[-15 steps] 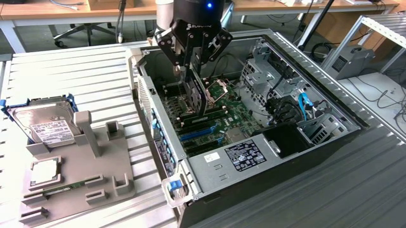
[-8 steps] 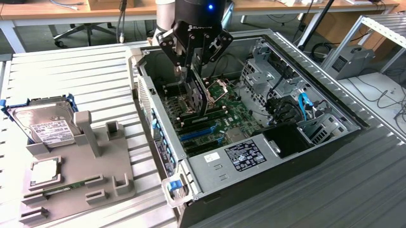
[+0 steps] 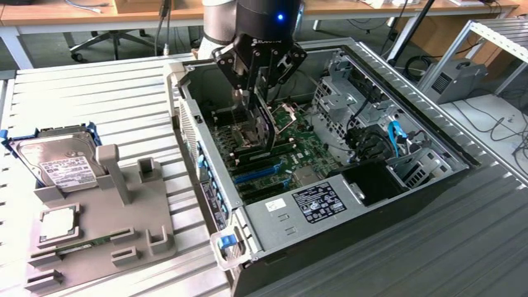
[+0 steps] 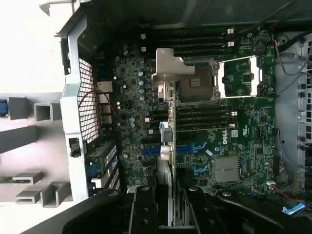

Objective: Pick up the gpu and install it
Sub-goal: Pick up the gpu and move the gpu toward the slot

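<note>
Standing outside the computer case (image 3: pixel 188 124), the grey fixture (image 3: pixel 115 229) carries the hard drive (image 3: pixel 58 164). Inside the case, the end effector (image 3: pixel 257 99) pinches the gpu (image 3: pixel 266 127) edge-down above the motherboard (image 3: pixel 289 151), likely so its connector meets a slot.

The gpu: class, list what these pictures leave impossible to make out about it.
- Exterior view: gpu connector edge, too small and dark against the motherboard; its top hidden by the gripper.
- Wrist view: gpu seen edge-on, so its cooler face is hidden.

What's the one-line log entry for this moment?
gripper: shut on gpu | gpu: held edge-down above motherboard, inside open computer case | seated: cannot tell
</note>
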Robot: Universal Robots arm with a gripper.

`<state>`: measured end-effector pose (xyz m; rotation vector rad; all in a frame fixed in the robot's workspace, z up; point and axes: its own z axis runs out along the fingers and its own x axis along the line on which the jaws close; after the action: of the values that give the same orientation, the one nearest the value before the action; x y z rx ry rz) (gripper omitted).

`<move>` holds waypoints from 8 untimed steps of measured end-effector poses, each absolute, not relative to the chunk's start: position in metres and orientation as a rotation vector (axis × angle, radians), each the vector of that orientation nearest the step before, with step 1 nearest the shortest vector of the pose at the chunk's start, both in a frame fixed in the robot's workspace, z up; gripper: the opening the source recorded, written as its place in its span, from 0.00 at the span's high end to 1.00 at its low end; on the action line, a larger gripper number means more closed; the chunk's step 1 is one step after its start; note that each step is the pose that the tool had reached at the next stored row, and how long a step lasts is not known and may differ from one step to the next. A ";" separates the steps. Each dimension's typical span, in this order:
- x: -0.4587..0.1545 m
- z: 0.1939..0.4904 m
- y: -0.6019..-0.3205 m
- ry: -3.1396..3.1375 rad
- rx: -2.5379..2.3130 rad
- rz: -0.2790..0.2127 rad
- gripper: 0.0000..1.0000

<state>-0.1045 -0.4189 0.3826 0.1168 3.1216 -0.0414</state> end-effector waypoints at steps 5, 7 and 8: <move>-0.077 0.376 -0.408 3.124 0.117 -0.043 0.74; -0.061 0.372 -0.407 3.124 0.117 -0.044 0.74; -0.053 0.370 -0.406 3.124 0.117 -0.046 0.74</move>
<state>-0.0529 -0.4061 0.3701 0.1167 3.1238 -0.0463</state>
